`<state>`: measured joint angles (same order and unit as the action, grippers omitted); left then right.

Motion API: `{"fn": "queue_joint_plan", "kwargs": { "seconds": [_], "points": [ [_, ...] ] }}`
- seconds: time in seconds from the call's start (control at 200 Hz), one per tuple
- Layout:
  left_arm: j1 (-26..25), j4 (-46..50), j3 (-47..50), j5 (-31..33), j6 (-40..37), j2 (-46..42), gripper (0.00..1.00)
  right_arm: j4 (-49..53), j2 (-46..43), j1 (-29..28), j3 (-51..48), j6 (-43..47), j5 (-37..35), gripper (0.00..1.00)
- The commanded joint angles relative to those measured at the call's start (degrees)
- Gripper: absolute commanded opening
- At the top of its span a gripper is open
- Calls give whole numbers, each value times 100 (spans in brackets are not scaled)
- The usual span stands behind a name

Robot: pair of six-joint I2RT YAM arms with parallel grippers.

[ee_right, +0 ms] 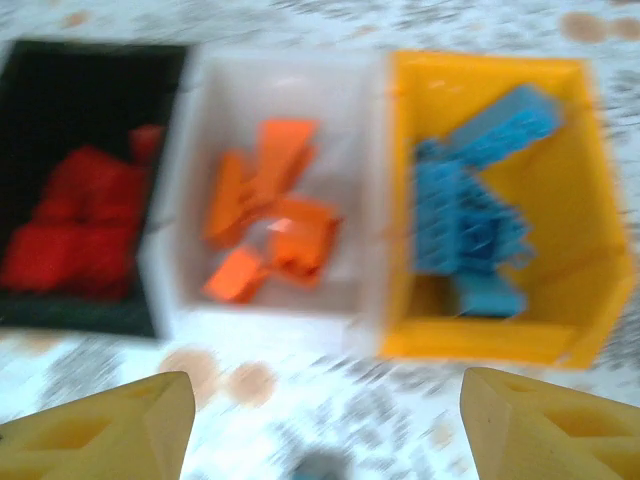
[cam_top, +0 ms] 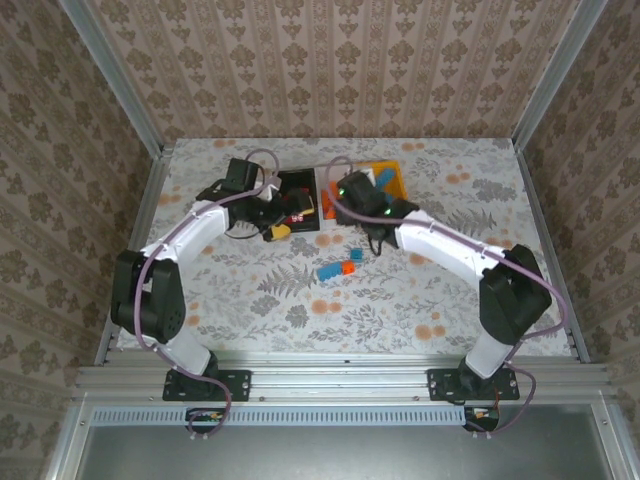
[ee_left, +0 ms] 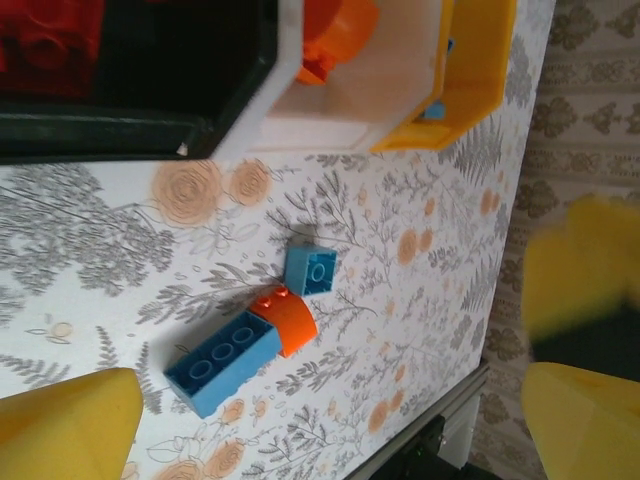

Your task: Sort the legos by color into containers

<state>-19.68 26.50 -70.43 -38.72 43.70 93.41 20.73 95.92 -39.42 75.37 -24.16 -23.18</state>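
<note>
Floral table (cam_top: 450,290). Bins (ee_right: 375,200) in upper frame hold red, orange and blue. My right gripper (ee_right: 325,430) hangs above them, fingers apart and empty. Left gripper (ee_left: 330,420) is apart too. Three loose legos (ee_left: 285,322) sit mid-frame. Next, I reckon: drop down and straddle one.

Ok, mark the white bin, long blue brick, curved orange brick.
white bin (ee_right: 290,325), right wrist view, near wall.
long blue brick (ee_left: 222,362), left wrist view, studded top.
curved orange brick (ee_left: 292,322), left wrist view, middle.
</note>
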Motion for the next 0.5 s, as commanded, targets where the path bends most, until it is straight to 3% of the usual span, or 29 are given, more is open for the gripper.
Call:
{"fn": "queue_joint_plan", "kwargs": {
  "seconds": [0.0,0.205,0.495],
  "points": [
    [287,48,-68,51,-18,-283,99,95,-61,-558,-708,-1467,297,73],
    [687,13,-34,31,51,-375,99,-391,420,-1566,-1218,-3134,570,75],
    [841,9,-24,22,53,-366,99,-1028,1062,-1657,-1299,-3450,1075,79]
  ]
}}
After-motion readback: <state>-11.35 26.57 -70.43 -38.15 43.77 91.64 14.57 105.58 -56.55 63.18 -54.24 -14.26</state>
